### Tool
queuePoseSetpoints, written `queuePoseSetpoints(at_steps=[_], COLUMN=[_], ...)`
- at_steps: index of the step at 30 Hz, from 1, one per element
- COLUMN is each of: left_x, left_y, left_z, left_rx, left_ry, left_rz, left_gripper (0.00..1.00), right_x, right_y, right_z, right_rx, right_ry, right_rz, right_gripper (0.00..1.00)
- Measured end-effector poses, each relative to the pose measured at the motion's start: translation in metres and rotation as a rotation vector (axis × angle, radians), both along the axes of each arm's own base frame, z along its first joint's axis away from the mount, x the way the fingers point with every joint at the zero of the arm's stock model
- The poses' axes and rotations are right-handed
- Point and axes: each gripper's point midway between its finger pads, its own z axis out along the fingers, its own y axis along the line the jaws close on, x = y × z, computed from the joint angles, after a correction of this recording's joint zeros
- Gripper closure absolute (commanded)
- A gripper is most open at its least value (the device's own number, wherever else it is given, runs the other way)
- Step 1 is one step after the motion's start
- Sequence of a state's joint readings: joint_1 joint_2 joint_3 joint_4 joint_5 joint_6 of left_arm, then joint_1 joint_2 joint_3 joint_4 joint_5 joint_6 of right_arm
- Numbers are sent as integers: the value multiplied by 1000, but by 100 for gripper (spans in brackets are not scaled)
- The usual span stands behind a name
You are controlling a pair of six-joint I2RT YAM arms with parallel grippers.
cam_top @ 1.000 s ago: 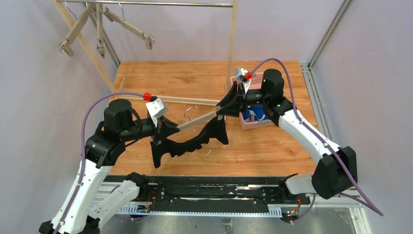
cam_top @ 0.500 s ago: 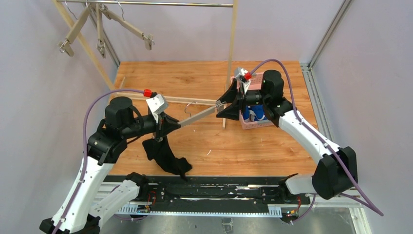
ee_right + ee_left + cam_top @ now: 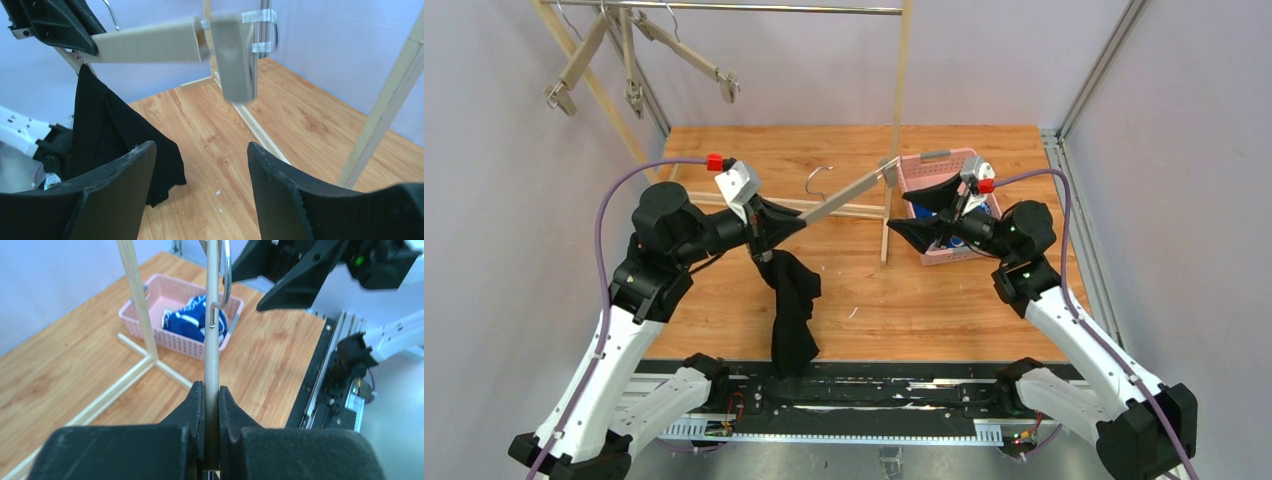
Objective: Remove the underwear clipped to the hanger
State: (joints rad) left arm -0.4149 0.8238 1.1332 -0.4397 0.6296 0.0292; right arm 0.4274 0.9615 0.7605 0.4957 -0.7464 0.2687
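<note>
My left gripper point(image 3: 781, 228) point(image 3: 211, 387) is shut on the bar of a wooden hanger point(image 3: 844, 198) point(image 3: 213, 315) and holds it slanted above the floor. The black underwear point(image 3: 794, 305) point(image 3: 100, 130) hangs limp from the hanger's end beside that gripper. The clip point(image 3: 235, 55) at the hanger's other end holds nothing. My right gripper point(image 3: 902, 212) point(image 3: 200, 147) is open and empty, just right of and below that free clip. Blue underwear point(image 3: 192, 317) lies in the pink basket point(image 3: 929, 160) point(image 3: 150, 297).
A wooden rack stands behind, with its upright post point(image 3: 899, 100) and floor bar point(image 3: 844, 208) close to the hanger. Empty clip hangers point(image 3: 634, 60) dangle from the rail at the top left. The arms' base rail point(image 3: 874, 395) runs along the near edge.
The black underwear came off the hanger's right clip and now dangles from the left end only. My right gripper opened and drew back to the right. My left arm raised the hanger.
</note>
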Motion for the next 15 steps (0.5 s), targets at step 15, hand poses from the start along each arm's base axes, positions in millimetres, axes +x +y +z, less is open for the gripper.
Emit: queuePoseSetpoints(at_steps=[15], left_x=[15], left_y=[-25], left_z=[25], left_rx=[-253], left_ry=[-4], left_rz=[-15], left_gripper=[100], right_x=[31], right_y=[45], right_z=[39], right_rx=[380], right_ry=[126], right_rz=[231], right_gripper=[48])
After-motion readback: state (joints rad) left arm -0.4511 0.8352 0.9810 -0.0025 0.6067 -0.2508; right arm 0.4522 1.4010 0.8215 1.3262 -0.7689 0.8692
